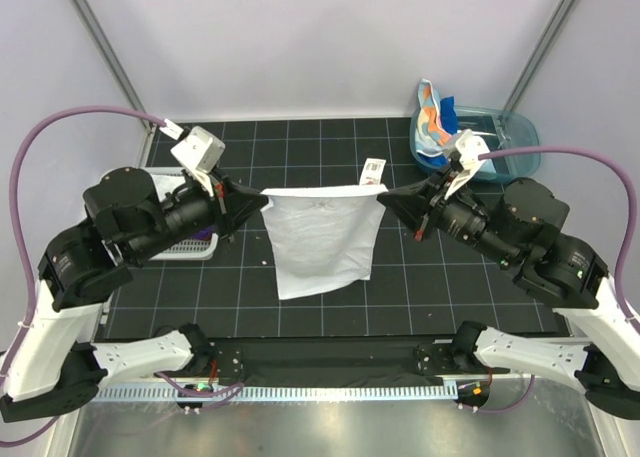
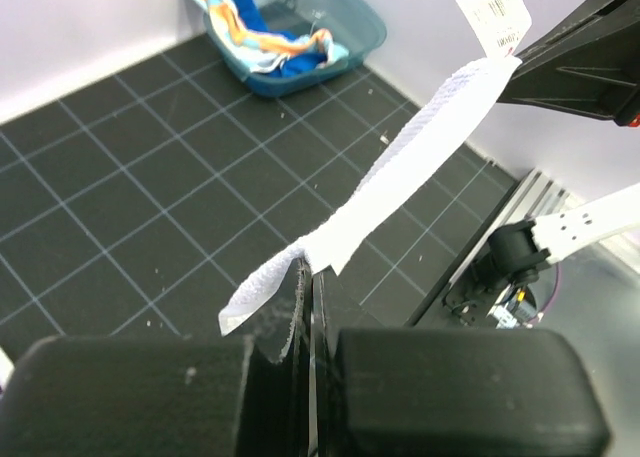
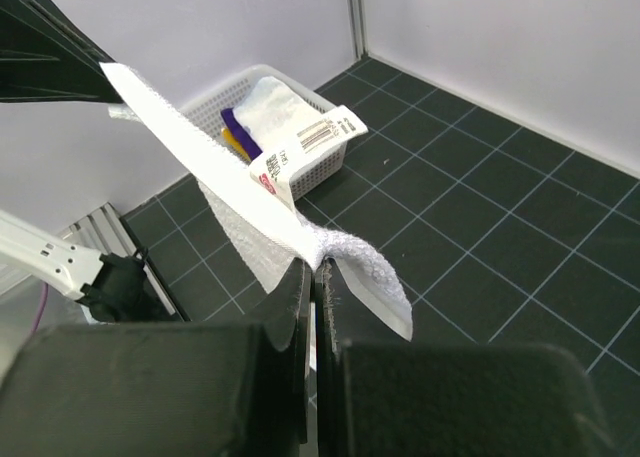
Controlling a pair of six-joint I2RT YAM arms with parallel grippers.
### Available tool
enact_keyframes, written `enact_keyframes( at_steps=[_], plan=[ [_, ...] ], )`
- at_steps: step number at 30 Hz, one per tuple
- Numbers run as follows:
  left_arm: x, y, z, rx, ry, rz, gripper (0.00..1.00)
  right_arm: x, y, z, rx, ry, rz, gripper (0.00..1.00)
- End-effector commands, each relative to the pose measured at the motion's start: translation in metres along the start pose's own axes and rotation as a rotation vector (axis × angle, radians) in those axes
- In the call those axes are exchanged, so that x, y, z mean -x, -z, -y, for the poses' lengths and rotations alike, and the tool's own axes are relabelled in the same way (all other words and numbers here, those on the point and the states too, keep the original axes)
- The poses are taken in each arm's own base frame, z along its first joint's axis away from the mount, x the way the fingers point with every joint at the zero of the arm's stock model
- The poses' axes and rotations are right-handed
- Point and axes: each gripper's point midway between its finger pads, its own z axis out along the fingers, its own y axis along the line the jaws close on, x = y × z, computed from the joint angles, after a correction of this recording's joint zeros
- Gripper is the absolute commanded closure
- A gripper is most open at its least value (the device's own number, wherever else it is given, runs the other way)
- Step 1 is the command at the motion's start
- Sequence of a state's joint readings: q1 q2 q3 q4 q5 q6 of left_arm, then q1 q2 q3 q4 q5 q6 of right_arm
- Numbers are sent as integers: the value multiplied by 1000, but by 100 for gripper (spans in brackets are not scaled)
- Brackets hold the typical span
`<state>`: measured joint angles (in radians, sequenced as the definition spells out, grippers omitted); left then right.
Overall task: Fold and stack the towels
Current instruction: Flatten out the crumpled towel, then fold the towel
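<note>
A plain white towel [image 1: 322,239] hangs stretched between my two grippers above the black gridded table. My left gripper [image 1: 262,196] is shut on its top left corner, and my right gripper [image 1: 381,195] is shut on its top right corner, where a paper label [image 1: 373,170] sticks up. In the left wrist view the white towel [image 2: 400,182] runs taut from my left gripper [image 2: 312,275] toward the other arm. The right wrist view shows the same towel [image 3: 230,182] pinched in my right gripper [image 3: 318,267]. More towels [image 1: 437,127], one banded in orange, white and light blue and one bright blue, lie in the teal tub [image 1: 510,132].
The teal tub [image 2: 350,27] stands at the back right of the table. A white mesh basket [image 3: 300,137] at the left holds a white, a purple and a yellow towel. Grey walls and metal posts close off the back. The arm bases sit along the near edge.
</note>
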<state>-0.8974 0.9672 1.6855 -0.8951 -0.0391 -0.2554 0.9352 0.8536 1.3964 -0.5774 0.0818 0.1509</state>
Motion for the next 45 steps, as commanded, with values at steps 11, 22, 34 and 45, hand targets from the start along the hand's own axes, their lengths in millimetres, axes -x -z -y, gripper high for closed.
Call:
enact_keyframes(
  at_steps=[11,22,34,45],
  plan=[
    [37,34,2,-2,-26,103,100,63,38,-11,47,9,148,99],
    [17,-14,-17,97,-51,46,100,25,-3,22,-132,35,48,99],
    [-9,-113,-99,229,1,-43,100,-20,-83,102,-338,30,-93,99],
    [-41,-219,-219,290,199,-68,100,-70,-155,232,-427,-189,-167,99]
  ],
)
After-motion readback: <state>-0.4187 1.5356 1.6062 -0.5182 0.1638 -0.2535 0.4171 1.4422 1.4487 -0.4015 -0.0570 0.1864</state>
